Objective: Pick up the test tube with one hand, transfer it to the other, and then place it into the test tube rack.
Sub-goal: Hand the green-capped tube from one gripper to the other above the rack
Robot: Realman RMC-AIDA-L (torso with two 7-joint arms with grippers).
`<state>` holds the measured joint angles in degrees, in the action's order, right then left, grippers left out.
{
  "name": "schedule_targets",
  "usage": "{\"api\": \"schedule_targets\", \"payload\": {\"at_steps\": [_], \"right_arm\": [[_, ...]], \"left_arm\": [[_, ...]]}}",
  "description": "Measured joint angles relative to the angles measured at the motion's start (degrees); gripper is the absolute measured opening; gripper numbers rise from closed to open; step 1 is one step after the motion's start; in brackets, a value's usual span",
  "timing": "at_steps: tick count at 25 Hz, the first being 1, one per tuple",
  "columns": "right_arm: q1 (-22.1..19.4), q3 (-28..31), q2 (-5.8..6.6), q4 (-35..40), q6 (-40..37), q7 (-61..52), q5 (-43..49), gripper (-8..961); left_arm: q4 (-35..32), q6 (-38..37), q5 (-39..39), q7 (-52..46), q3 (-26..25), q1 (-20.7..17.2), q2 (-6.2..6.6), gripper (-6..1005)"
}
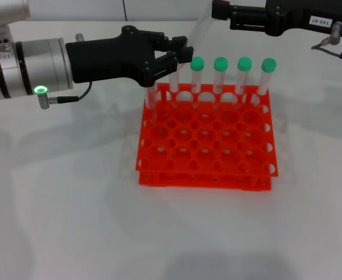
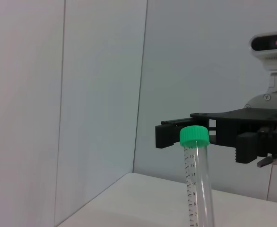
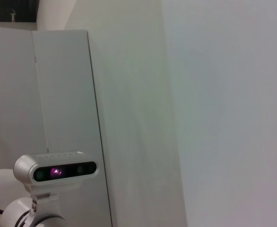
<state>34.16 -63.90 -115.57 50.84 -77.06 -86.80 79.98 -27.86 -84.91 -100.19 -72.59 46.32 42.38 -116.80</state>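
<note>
**Offering the tube to the right pincer**

Your left pincer (image 1: 172,58) — black, two-fingered, on a silver wrist with a green ring light — is over the back-left corner of the bright orange-red plastic rack (image 1: 206,140). It appears to be pinching a slender clear tube (image 1: 174,81) held up in the air; its cap is hidden in the head view. Judged from this, the handover is in hand. Keep the tube upright, and release only once the right pincer grips it.

Four green-capped tubes (image 1: 232,73) stand below it in the back row — withdraw up and leftward, away from them. The white tabletop (image 1: 60,198) offers open room there. The right pincer (image 1: 229,14), labelled, waits behind the rack; it is spread open.
</note>
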Motion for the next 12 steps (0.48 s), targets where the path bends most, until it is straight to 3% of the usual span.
{"api": "schedule_targets", "payload": {"at_steps": [11,12], "right_arm": [[0.4,0.0,0.09,-0.6,0.1,-0.4,0.0,781],[0.5,0.0,0.09,-0.6,0.1,-0.4,0.0,733]], "left_arm": [[0.0,0.0,0.0,0.0,0.0,0.2,0.00,195],[0.0,0.0,0.0,0.0,0.0,0.2,0.00,196]]}}
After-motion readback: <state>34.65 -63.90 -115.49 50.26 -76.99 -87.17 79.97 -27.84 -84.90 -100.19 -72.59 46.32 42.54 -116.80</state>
